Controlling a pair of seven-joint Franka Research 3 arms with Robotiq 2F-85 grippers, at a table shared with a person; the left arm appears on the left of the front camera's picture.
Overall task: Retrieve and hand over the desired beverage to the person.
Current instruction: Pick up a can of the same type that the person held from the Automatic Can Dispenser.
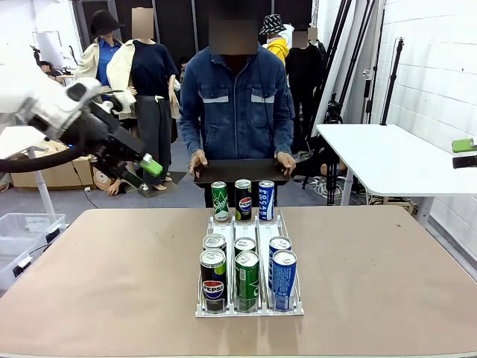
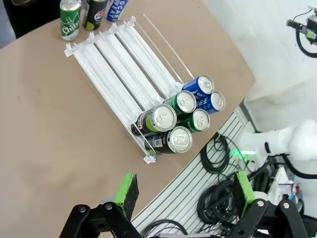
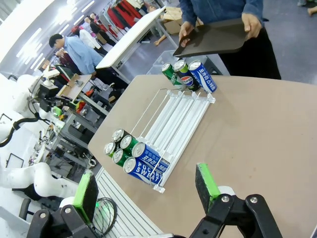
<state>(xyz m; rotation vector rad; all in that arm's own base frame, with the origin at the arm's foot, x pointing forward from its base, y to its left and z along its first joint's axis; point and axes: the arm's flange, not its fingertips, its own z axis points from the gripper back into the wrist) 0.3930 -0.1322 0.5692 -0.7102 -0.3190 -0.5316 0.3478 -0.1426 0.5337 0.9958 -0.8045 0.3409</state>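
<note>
A clear three-lane rack [image 1: 223,227] lies mid-table with several cans at its near end: Pepsi [image 1: 213,277], green [image 1: 247,280] and blue [image 1: 283,277] in front. A green can [image 1: 220,201], a Pepsi can [image 1: 243,199] and a blue Pocari can [image 1: 266,200] stand at its far end. The person [image 1: 237,104] holds a black tray [image 1: 240,171] at the far edge. My left gripper [image 1: 149,165] hovers open and empty off the table's left. My right gripper [image 1: 465,153] is at the picture's right edge. It is open and empty in its wrist view [image 3: 146,191].
In the left wrist view my open gripper [image 2: 185,191] looks down past the near table edge at the rack [image 2: 119,54] and cables [image 2: 218,198] on the ribbed metal base. A white table [image 1: 387,156] stands back right. A plastic bin [image 1: 22,231] sits left of the table.
</note>
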